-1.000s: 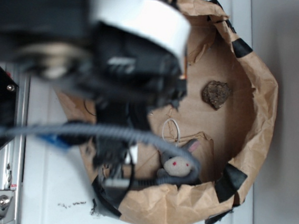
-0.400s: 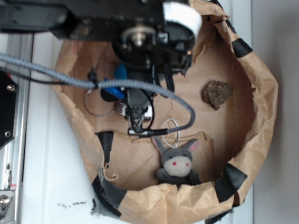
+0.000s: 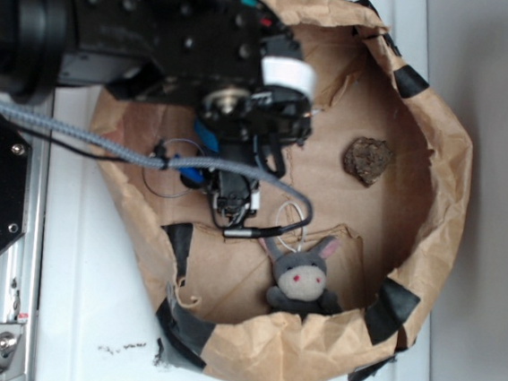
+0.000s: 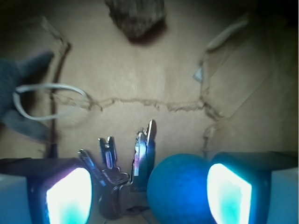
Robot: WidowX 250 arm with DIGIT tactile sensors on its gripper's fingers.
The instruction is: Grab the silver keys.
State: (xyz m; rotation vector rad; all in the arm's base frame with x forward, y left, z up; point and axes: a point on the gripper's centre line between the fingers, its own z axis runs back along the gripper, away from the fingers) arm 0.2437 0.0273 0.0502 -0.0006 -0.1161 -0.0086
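Note:
The silver keys point(image 4: 125, 170) lie on the brown paper floor, fanned out between my two glowing fingers point(image 4: 67, 193), toward the left one. A blue ball point(image 4: 180, 186) sits beside the keys, against the right finger. My gripper point(image 4: 149, 189) is open and straddles both keys and ball without pressing them. In the exterior view the gripper point(image 3: 233, 202) is low inside the paper bag point(image 3: 431, 217). There the keys are hidden under it. Only their thin wire ring point(image 3: 152, 179) shows to its left.
A grey plush donkey point(image 3: 300, 276) with a white loop point(image 3: 292, 219) lies just past the fingertips. A brown rocky lump point(image 3: 368, 159) rests further right. The crumpled bag walls with black tape patches point(image 3: 391, 312) ring the space. A grey cable point(image 3: 105, 145) crosses the bag.
The arm has dropped away from the camera into the bag. Since 0.4 s ago the gripper has stayed over the keys and ball, while the arm body shifted slightly left.

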